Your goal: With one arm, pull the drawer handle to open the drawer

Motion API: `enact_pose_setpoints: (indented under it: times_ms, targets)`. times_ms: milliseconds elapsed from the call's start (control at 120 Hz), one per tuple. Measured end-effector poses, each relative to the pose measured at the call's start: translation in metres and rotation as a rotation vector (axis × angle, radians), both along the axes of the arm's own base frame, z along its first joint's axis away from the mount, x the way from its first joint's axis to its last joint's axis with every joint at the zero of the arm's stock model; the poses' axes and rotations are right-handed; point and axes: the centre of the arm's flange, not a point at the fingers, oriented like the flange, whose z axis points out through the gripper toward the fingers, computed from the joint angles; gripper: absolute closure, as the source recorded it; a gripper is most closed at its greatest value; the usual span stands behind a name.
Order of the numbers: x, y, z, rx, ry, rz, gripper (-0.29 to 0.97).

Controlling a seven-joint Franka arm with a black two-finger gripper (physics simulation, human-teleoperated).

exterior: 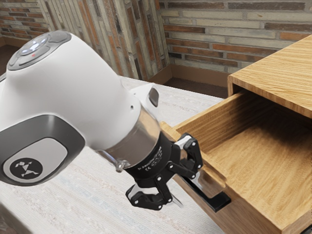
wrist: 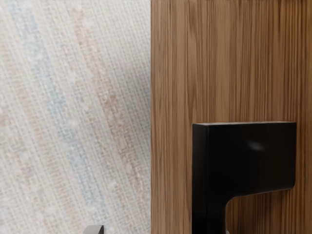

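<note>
Spread wide and released, my claw [exterior: 168,175] hangs low over the table [exterior: 73,204], just beside the drawer [exterior: 258,165] front and gripping nothing. The black handle [exterior: 217,200] sits close to my fingers, toward the exterior view's right. The drawer stands well out of its wooden cabinet [exterior: 278,73], its inside bare. Under my hand, the wrist view shows the handle [wrist: 243,156] on the wooden drawer front [wrist: 219,58], with table [wrist: 73,122] alongside.
</note>
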Motion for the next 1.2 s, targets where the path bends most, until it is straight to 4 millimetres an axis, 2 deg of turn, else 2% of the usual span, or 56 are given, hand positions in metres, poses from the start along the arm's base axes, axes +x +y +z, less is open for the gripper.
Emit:
enact_pose_setpoints:
  times_ms: [325, 1200]
  targets:
    - [-0.010, 0.011, -0.001, 0.007, -0.011, 0.014, 0.46]
    - [-0.034, 0.017, -0.002, -0.004, -0.017, 0.017, 0.46]
